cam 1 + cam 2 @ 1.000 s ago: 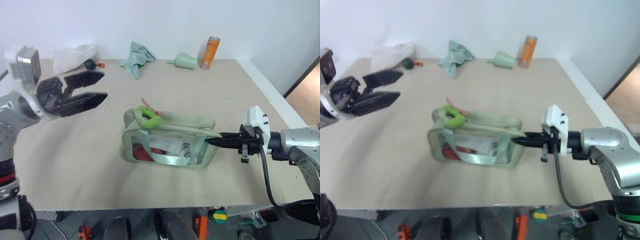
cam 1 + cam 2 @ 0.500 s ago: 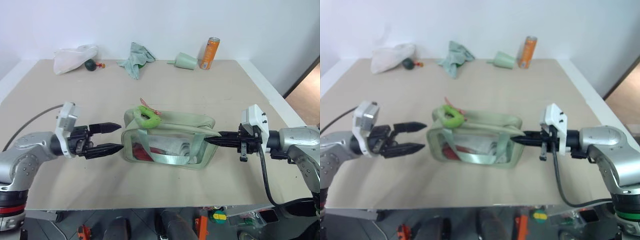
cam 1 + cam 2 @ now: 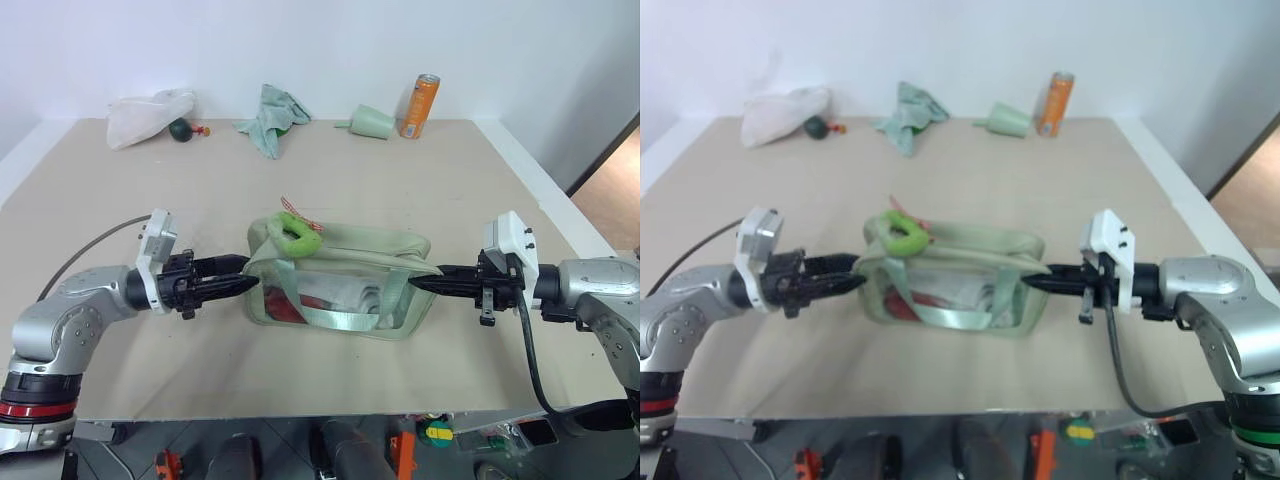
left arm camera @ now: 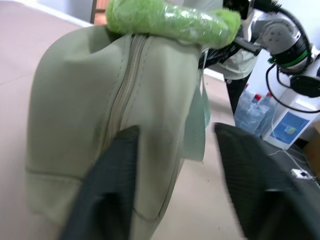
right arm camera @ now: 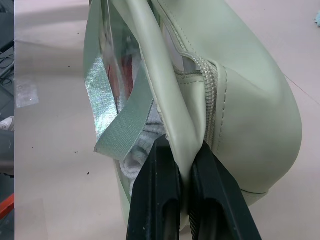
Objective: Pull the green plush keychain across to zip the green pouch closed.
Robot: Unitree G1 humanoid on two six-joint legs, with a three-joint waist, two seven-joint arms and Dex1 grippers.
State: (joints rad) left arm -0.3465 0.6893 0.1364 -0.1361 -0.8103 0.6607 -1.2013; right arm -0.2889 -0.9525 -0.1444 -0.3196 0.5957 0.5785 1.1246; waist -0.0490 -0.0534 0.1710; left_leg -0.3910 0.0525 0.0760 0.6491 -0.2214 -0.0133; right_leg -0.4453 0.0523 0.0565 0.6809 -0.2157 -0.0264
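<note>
Near the middle of the beige table [image 3: 150, 380] stands the large pale sage-green boxy zip pouch [image 3: 335, 285], its clear plastic side panel facing the camera with red and white contents showing through and a green webbing strap crossing it. On top of the pouch, at the end nearer the robot's left arm, lies the small bright lime-green fuzzy plush keychain [image 3: 295, 233], with a thin red-and-white cord trailing behind it. The left gripper [image 3: 238, 284] points level at that end of the pouch; in the left wrist view its two black fingers [image 4: 107, 190] stand apart, one against the pouch's end wall beside the zip seam, and they grip nothing. The right gripper [image 3: 418, 283] reaches the opposite end, its fingers [image 5: 162, 200] pressed together on the pale green top edge of the pouch beside the zip. Along the far edge lie a white plastic bag [image 3: 145, 113], a dark green ball [image 3: 180, 128], a pale green cloth [image 3: 272, 115], a pale green cone-shaped cup [image 3: 370, 122] and an orange can [image 3: 421, 105].
</note>
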